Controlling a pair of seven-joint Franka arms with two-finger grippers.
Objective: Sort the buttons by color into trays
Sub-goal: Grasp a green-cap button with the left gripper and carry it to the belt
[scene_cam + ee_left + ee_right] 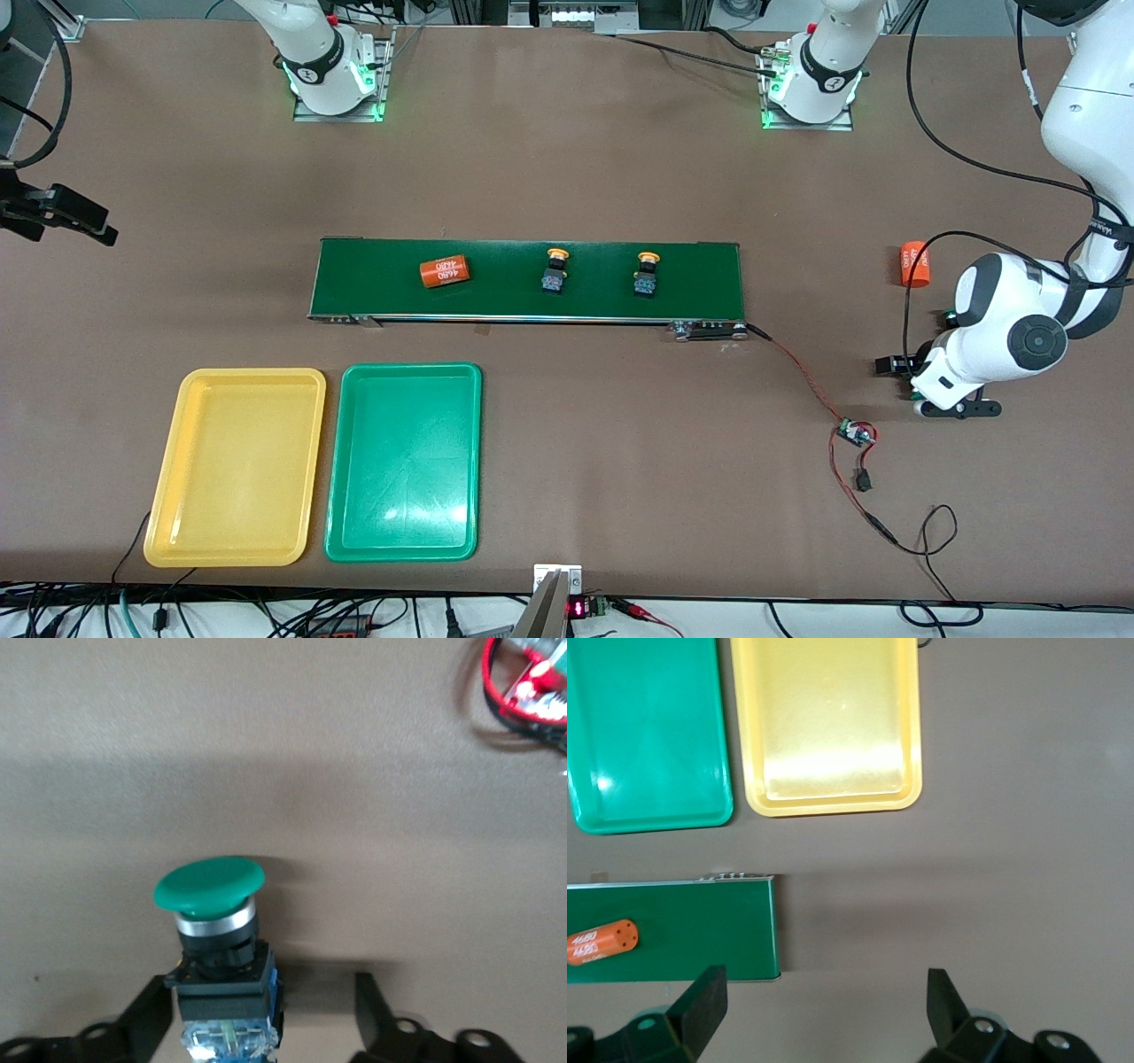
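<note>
Right tool: waits over bare table at 9 o'clock of the front view, jaws wide, nothing between them.

Yellow tray and green tray: 7 o'clock, side by side, nothing in them.

Conveyor belt, centre: orange cylinder, then two yellow-cap buttons.

Left tool: low over the table at 3 o'clock, astride the green-cap button. One finger is at its body, the other stands apart. Not gripped yet.

Judgement: the button is light, rigid plastic. Its domed cap looks slippery, so take hold on the flat sides of the square black body, below the metal collar.
</note>
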